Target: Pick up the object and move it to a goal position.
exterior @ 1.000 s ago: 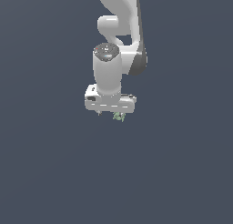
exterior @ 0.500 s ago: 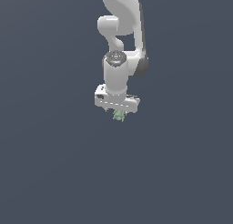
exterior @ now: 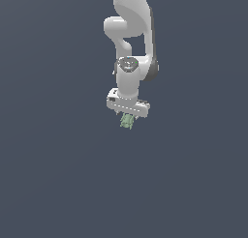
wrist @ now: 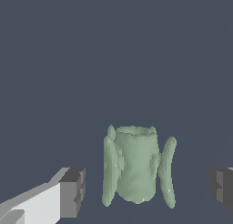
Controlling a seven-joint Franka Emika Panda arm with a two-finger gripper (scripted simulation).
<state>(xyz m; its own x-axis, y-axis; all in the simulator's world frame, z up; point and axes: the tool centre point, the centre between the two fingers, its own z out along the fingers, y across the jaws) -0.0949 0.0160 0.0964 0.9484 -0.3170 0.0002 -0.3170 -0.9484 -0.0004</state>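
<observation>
my arm (exterior: 130, 34) comes down from the top of the exterior view, white against a flat dark blue-grey ground (exterior: 53, 174), wrist turned down and my gripper (exterior: 127, 117) pointing at the surface.

right under the white gripper body sits the object (exterior: 127, 121), a small pale green lump, narrower than the gripper is wide. in the exterior view it pokes out just below the gripper, in line with the middle of it, but from here i can't tell whether it rests on the ground or hangs clear of it.

wrist view now: the object (wrist: 136, 166) stands upright between my fingers, a stubby barrel shape with a rimmed open end and a rib-like fin down each side, mottled with darker green. one dark finger pad (wrist: 73, 192) shows at one edge on its white finger, the other pad (wrist: 222, 187) at the opposite edge. my jaws are spread wide: there is a clear gap of bare ground between each pad and the nearest fin, so nothing is touching the object. it sits roughly midway between the two pads, a little nearer the one on the white finger.
</observation>
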